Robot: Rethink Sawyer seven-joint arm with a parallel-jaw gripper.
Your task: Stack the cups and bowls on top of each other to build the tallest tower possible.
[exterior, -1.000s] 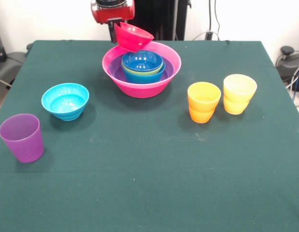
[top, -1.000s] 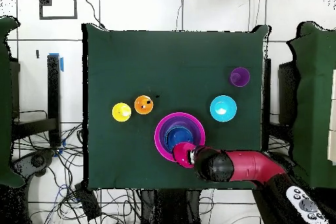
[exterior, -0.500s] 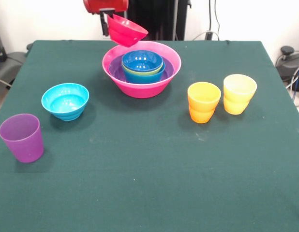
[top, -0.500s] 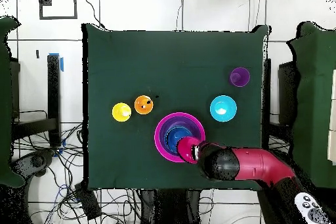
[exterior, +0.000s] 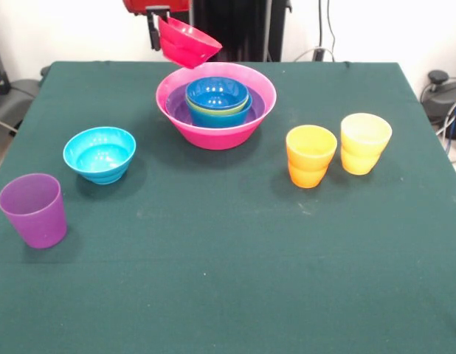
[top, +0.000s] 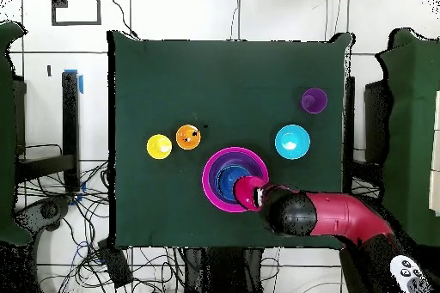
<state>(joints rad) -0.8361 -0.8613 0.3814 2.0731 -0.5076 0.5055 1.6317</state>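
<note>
the claw (exterior: pixel 156 29) gripped the small red-pink bowl (exterior: pixel 188 43) by its rim, tilted and raised above the far-left rim of the hot-pink bowl (exterior: pixel 246 125), whose nested tower (exterior: pixel 218 99) lay just beside and below.

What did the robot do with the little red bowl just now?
The gripper kept hold of the small red-pink bowl and lifted it, tilted, up and a bit sideways off the tower. The cyan bowl, purple cup, orange cup and yellow cup stayed put.
</note>
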